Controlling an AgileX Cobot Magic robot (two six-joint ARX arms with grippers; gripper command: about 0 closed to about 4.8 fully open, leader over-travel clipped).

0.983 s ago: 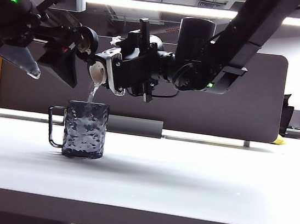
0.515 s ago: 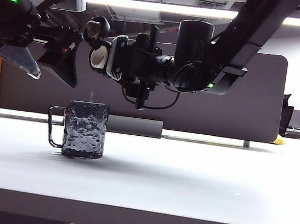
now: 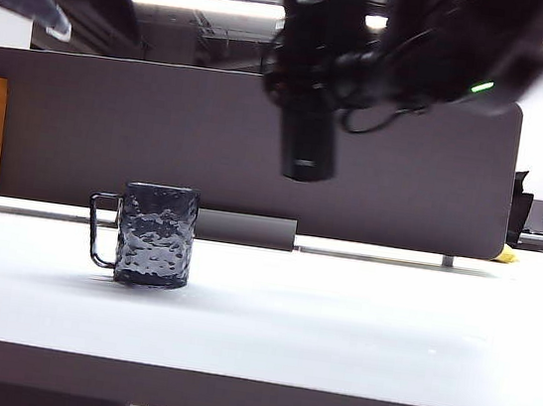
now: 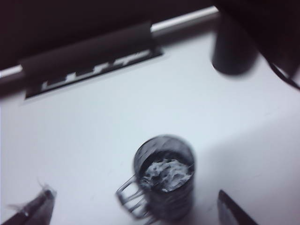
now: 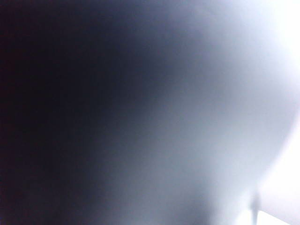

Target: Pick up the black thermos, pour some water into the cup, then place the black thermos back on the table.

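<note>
Thermos (image 3: 308, 118) hangs upright in the air, clamped in the right gripper (image 3: 317, 44) above the table (image 3: 336, 322) — right of the cup (image 3: 155, 235). Left gripper (image 4: 136, 208) hovers over the cup, fingers (image 4: 234, 211) spread wide, empty.

Bare table (image 3: 385, 328) right of cup (image 3: 154, 235)

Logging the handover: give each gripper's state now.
Left gripper: open, empty, above the cup.
Right gripper: closed on the black thermos, held upright in the air.

Ceiling strip backlight; wrist views blurred, defocused.
</note>
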